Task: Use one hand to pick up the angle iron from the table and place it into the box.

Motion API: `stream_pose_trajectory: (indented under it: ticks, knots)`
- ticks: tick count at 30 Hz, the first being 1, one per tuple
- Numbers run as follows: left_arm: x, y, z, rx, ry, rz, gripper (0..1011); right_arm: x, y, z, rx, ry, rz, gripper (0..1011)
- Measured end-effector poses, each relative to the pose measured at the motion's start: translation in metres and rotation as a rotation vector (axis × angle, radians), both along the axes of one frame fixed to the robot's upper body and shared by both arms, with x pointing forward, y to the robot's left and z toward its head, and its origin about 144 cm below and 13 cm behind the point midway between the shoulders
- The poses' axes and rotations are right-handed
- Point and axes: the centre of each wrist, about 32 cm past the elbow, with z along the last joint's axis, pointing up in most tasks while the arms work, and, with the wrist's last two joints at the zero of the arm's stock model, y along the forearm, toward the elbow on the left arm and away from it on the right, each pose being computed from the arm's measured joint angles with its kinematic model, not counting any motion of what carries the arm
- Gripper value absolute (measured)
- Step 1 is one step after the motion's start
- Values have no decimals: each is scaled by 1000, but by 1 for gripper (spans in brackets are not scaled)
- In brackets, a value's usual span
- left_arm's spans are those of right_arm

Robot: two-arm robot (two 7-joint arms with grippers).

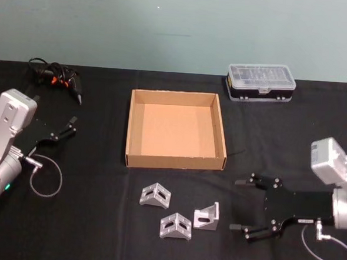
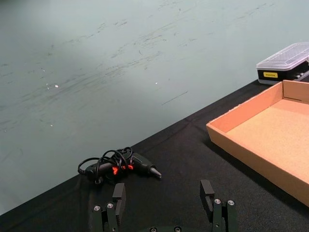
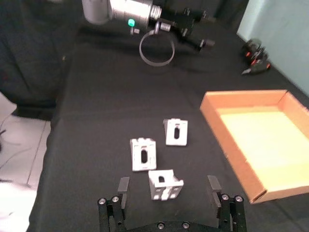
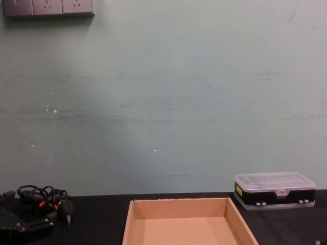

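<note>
Three angle irons [image 1: 176, 225] are lying on your black table [image 1: 96, 231] just before the box [image 1: 175, 161], with a green wall [image 4: 163, 102] behind. Both grippers are sitting open: right gripper [image 1: 238, 204] front-right of the box, left gripper [image 1: 67, 129] to its left. The yellow label [image 2: 270, 75] on the case [image 1: 260, 82] is showing nothing legible.

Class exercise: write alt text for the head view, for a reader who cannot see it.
Three silver angle irons lie on the black table, nearer the robot than an empty tan box. The right gripper, open, is just right of them; the left gripper, open, is parked at far left. A clear-lidded case and a corded tool lie behind.
</note>
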Motion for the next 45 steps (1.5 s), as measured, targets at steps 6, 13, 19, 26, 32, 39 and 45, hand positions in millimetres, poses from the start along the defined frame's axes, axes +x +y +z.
stream_pose_trajectory:
  ticks: [6,13,19,26,32,39,45]
  knots:
    - [0,0,0,0,0,0,1011,4,9,-16,-45,36,13,1002]
    - [0,0,0,0,0,0,1011,7,16,-24,-54,49,20,1003]
    - [0,0,0,0,0,0,1011,10,19,-26,-56,51,16,1003]
    - [0,0,0,0,0,0,1011,17,23,-33,-52,60,-3,1003]
    - [0,0,0,0,0,0,1011,24,28,-40,-58,65,-15,1003]
    - [0,0,0,0,0,0,1011,29,33,-45,-58,72,-15,1003]
    - [0,0,0,0,0,0,1011,31,35,-47,-52,74,-9,1003]
